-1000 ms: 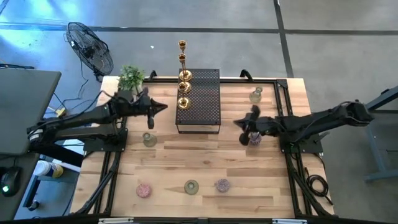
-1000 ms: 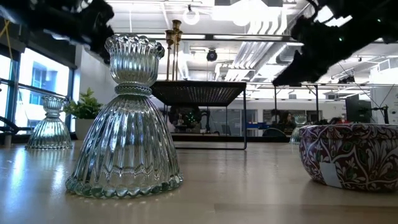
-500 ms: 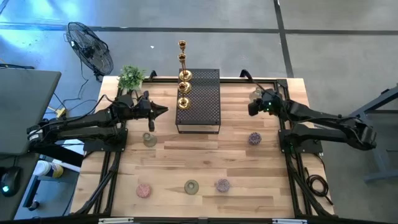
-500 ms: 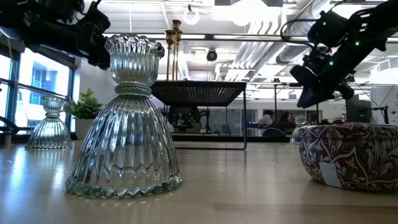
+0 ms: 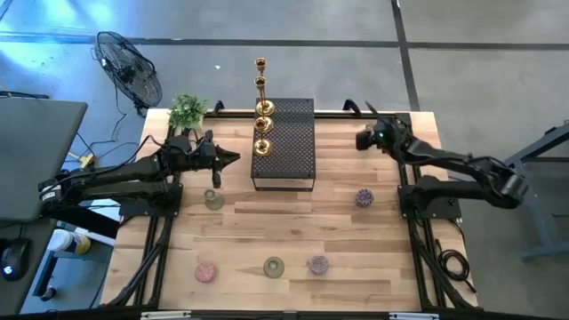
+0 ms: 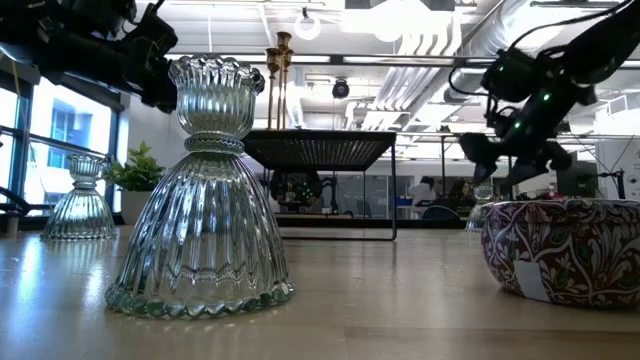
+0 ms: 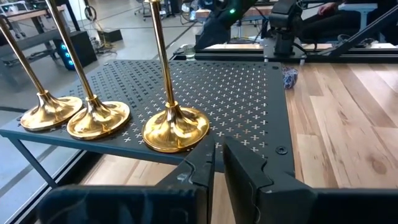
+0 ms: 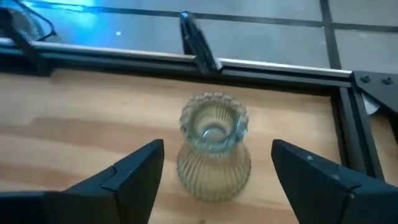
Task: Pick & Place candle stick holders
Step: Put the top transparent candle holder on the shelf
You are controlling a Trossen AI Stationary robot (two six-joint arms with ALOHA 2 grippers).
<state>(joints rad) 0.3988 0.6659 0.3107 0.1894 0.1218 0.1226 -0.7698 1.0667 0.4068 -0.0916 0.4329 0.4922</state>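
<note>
- High view: my left hand [image 5: 233, 157] is over the table [image 5: 293, 240] just left of the black box [image 5: 284, 156], fingers pressed together, holding nothing. My right hand [image 5: 360, 140] is at the far right corner, right over a clear glass holder there; that holder is hidden under it in this view.
- High view: gold candlesticks [image 5: 263, 124] stand in a row along the left edge of the box. A clear glass holder [image 5: 213, 199] sits just in front of my left arm, a purple cup [image 5: 364, 197] right of the box, and a pink cup [image 5: 205, 271], greenish holder [image 5: 273, 267] and patterned cup [image 5: 317, 264] line the near edge. Potted plant [image 5: 187, 109] at the far left corner.
- Low view: big ribbed glass holder [image 6: 202, 200] close up, patterned cup [image 6: 565, 250] at right, the box on thin legs behind. My right hand [image 6: 520, 150] hangs above the table at right.
- Left wrist view: fingers [image 7: 245, 168] nearly touching, pointing at the box edge; three gold bases [image 7: 176, 127] stand on the perforated top.
- Right wrist view: my fingers [image 8: 323, 171] are spread wide on either side of the ribbed glass holder [image 8: 213, 144], which stands upright on the table, not touched.
</note>
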